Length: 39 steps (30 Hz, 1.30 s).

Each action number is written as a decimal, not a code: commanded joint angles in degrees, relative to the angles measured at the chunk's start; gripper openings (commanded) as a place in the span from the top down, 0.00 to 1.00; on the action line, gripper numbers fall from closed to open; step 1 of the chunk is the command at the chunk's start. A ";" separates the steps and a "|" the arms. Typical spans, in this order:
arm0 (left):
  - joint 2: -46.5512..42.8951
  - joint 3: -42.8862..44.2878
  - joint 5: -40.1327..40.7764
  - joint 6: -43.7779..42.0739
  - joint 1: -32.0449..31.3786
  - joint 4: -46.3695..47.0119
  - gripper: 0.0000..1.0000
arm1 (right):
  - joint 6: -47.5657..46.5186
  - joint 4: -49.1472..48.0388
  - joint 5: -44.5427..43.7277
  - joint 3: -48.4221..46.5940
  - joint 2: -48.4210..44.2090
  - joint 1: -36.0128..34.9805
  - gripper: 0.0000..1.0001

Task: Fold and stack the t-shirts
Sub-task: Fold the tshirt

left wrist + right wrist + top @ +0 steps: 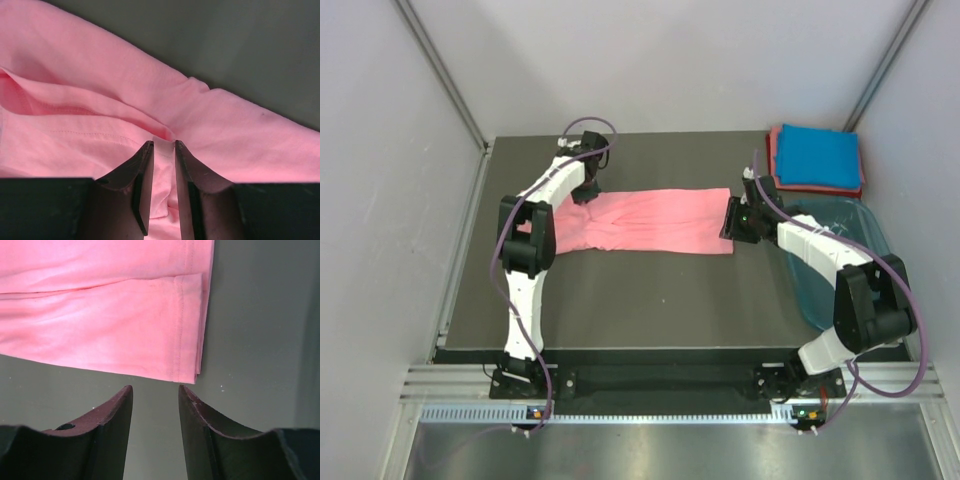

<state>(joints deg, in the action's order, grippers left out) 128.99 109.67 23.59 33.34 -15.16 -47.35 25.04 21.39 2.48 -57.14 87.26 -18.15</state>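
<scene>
The salmon-pink t-shirt (660, 222) lies as a long folded strip across the middle of the dark table. My left gripper (585, 192) is at its left end; in the left wrist view (164, 146) the jaws are nearly together with bunched pink cloth (100, 75) between them. My right gripper (732, 218) is open and empty just off the shirt's right hem (187, 325), its fingers (155, 390) over bare table. A folded bright blue t-shirt (817, 155) lies on a folded reddish-pink one (775, 165) at the back right.
A translucent teal plastic tub (868, 222) stands at the right edge, beside and under my right arm. Grey walls close in the table on three sides.
</scene>
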 commanded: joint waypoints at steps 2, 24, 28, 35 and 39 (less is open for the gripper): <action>0.65 2.13 1.28 0.67 -0.31 -1.51 0.75 | -0.87 -2.23 -0.28 -2.36 -2.19 -0.31 0.58; -0.40 2.75 0.92 -3.19 -2.68 2.26 1.00 | -0.87 -2.14 -0.64 -2.97 -2.89 -0.39 0.57; -1.63 1.69 0.58 -6.36 -4.26 5.60 1.00 | -0.87 -2.31 -0.46 -2.89 -2.63 -0.30 0.57; -0.58 1.16 0.57 -6.18 -4.44 6.66 1.00 | -1.13 -2.32 -0.28 -2.62 -2.71 -0.39 0.57; 0.65 3.00 3.38 -4.08 -4.44 2.72 0.88 | -1.31 -2.31 -0.28 -2.53 -2.71 -0.22 0.57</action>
<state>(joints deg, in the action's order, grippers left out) 130.56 110.56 24.14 28.10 -19.86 -43.72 24.99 20.93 2.44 -57.49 86.61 -18.15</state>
